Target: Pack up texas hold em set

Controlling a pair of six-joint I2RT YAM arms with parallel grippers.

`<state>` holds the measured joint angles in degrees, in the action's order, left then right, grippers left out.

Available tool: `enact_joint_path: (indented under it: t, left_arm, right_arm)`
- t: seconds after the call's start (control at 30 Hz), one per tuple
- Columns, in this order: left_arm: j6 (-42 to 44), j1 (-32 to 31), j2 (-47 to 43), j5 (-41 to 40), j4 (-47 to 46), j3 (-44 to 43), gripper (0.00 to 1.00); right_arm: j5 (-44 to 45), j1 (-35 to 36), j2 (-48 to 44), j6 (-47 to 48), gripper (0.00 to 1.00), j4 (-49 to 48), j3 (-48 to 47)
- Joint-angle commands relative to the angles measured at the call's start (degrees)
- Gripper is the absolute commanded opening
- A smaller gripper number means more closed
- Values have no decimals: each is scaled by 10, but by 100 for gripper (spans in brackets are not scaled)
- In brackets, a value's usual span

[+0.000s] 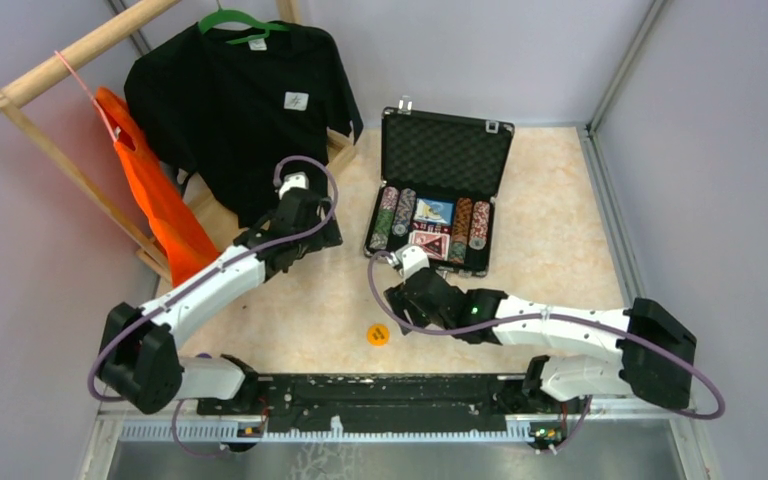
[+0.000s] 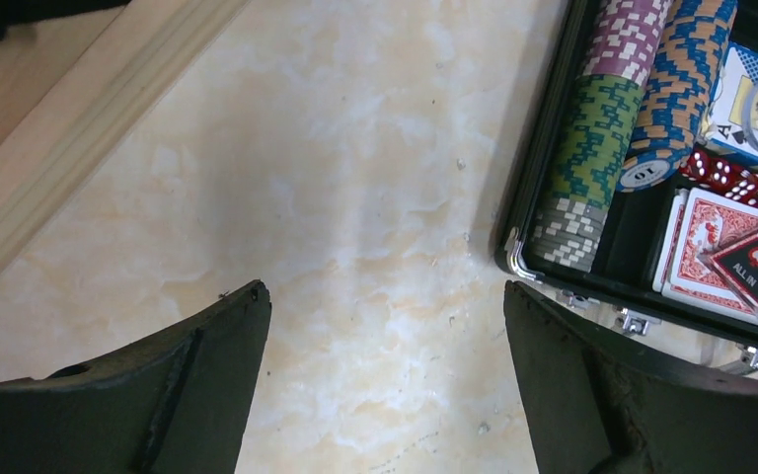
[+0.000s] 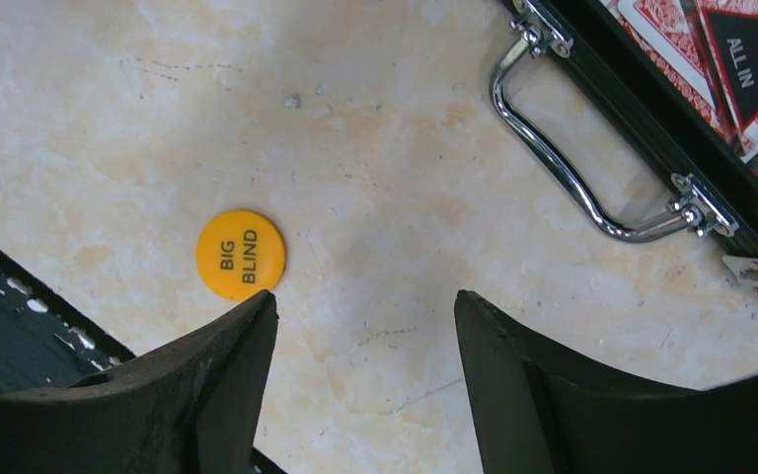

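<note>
The case is positioned at the far centre of the worktop, with its lid raised upright. Most contents are judged to be packed already: the chips are laid in rows, and the cards, dice and triangular token are seated beside them. Two round tokens are left outside, well apart from the case, near the arm bases. They are to be stowed, after which the lid is to be lowered and the latches fastened.

The case is rigid and black, with egg-crate foam in the lid and a chromed wire handle. The chips are striped discs; the round tokens are flat discs, one matte yellow and one blue. The worktop is smooth and marbled.

The left tool is spread wide and holds nothing. The right tool is likewise parted and empty, just beside the yellow round token.
</note>
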<state>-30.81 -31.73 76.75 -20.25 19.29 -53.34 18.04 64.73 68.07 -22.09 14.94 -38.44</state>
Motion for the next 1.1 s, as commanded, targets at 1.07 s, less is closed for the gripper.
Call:
enact_joint_path:
  t: [1.07]
  left_arm:
    - [-780,-3,-209,-122,529,126,99]
  right_arm:
    - [-176,-1,130,53,72,-115,-99]
